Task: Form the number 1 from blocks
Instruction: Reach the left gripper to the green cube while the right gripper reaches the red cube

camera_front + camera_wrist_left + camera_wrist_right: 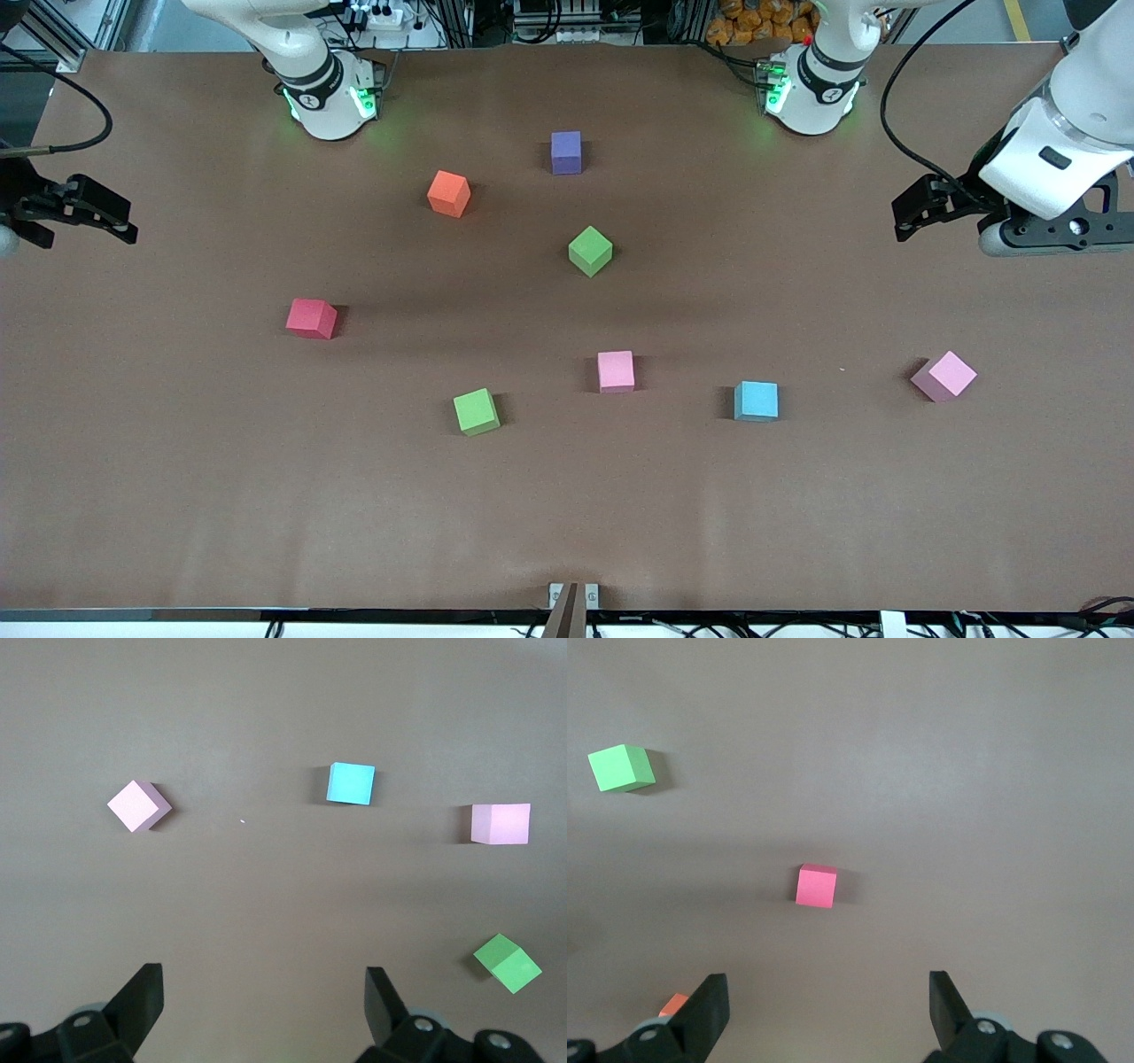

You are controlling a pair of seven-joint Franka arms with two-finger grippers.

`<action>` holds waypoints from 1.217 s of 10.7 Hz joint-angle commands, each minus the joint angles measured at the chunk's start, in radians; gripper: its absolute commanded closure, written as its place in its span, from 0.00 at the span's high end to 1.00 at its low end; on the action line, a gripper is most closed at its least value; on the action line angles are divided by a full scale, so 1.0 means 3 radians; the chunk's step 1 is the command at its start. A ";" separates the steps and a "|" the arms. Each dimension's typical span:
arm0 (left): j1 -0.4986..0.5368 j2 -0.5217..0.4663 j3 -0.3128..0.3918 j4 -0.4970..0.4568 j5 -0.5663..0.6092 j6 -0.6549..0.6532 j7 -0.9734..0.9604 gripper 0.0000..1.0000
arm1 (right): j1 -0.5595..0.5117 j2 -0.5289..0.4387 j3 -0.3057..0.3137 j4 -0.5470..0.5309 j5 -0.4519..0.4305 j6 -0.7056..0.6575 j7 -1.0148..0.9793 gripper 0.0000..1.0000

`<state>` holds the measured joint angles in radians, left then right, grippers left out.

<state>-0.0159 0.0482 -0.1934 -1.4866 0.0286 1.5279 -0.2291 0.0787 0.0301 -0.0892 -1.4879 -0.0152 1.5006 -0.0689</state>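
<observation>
Blocks: scattered singly around the green block (590, 251) mid-table; none aligned yet.
Left gripper (261, 1001): fingers wide apart, empty, over the table.
Right gripper (828, 1005): same.
Advice: descend squarely over one block, straddling flat faces.

Table cover (797, 496): matt brown, paper-like or cloth-like sheet, smooth, faint creases toward the near edge.

Cubes, all matt and foam-like, no gloss: purple cube (566, 151), red cube (311, 318), light blue cube (756, 400), green cubes (590, 251) and (476, 412), orange cube (448, 193), pink cubes (616, 371) and (944, 376).

Arm shells (1076, 106): glossy white plastic.

Gripper fingers (137, 1001): matt black plastic.
</observation>
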 commanded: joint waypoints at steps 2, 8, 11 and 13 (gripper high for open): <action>-0.0018 -0.0053 -0.0010 -0.0035 0.0027 -0.0046 0.0053 1.00 | -0.0088 0.0007 0.0036 0.0056 0.0061 -0.0088 -0.0057 1.00; -0.0386 0.0340 -0.0765 -0.0580 -0.0386 0.0657 -0.2115 1.00 | -0.0068 0.0109 0.0041 0.0010 0.0066 -0.0160 -0.0026 1.00; -0.0636 0.0665 -0.0981 -0.1053 -0.0677 0.1410 -0.3370 1.00 | -0.0068 0.0328 0.0042 -0.0071 0.0142 -0.0129 -0.0036 1.00; -0.0795 0.0922 -0.0981 -0.1048 -0.0648 0.1442 -0.3480 1.00 | -0.0088 0.0396 0.0042 -0.0422 0.0189 0.0130 -0.0041 1.00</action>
<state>-0.2425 0.2799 -0.4900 -1.8108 -0.1448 1.9497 -1.2398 0.0711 0.1411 -0.0848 -1.5384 0.0185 1.4859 -0.0690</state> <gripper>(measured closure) 0.000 0.000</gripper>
